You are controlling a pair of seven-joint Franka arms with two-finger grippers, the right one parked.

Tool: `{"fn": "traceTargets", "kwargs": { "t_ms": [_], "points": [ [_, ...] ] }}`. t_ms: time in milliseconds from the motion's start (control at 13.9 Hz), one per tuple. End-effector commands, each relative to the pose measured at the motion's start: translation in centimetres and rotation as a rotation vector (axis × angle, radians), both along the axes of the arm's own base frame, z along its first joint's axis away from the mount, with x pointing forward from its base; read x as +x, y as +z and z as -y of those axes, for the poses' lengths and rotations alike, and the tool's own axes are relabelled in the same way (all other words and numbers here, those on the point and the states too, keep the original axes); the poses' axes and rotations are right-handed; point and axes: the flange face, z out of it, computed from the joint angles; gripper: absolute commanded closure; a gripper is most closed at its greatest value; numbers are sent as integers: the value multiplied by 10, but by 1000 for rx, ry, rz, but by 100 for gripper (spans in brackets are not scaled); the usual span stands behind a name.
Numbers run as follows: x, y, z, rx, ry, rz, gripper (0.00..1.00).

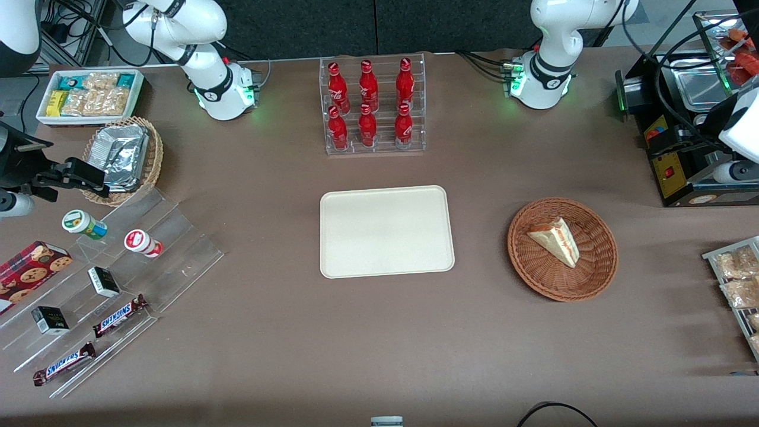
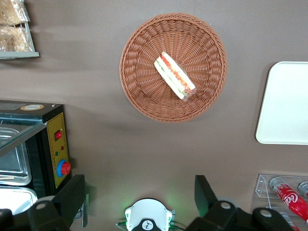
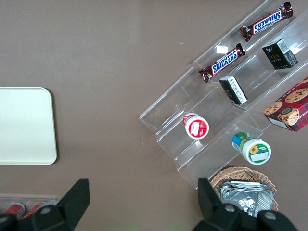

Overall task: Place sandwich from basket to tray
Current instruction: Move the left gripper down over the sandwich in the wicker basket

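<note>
The sandwich (image 1: 557, 240) (image 2: 174, 76), a pale bread wedge with red and green filling, lies in the round reddish-brown basket (image 1: 533, 279) (image 2: 139, 91). The cream tray (image 1: 385, 231) (image 2: 288, 103) lies flat beside the basket, toward the parked arm's end, with nothing on it. My left gripper (image 2: 139, 192) hangs open and holds nothing, well above the table. It is farther from the front camera than the basket, near the black machine and apart from the sandwich. In the front view the arm's wrist (image 1: 741, 127) and gripper show near the frame edge.
A clear rack of red bottles (image 1: 372, 107) stands farther back than the tray. A black machine (image 1: 682, 148) (image 2: 53, 144) and a rack of snack packets (image 1: 738, 279) flank the basket at the working arm's end. Stepped acrylic shelves (image 1: 101, 279), a tan foil basket (image 1: 127, 157) and a white bin (image 1: 89, 95) sit at the parked arm's end.
</note>
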Motion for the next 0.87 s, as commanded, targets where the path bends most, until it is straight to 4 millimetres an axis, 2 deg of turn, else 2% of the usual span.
{"fn": "traceTargets", "kwargs": {
  "t_ms": [0, 72, 361, 505, 577, 722, 794],
  "points": [
    [1, 3, 2, -11, -15, 0, 0],
    [3, 2, 3, -13, -10, 2, 0],
    [23, -34, 7, 2, -17, -34, 0],
    [31, -59, 11, 7, -5, -33, 0],
    [33, -75, 11, 16, 59, -14, 0],
    [39, -105, 30, 38, 154, 18, 0],
    [39, -125, 33, 46, 204, 27, 0]
  ]
}}
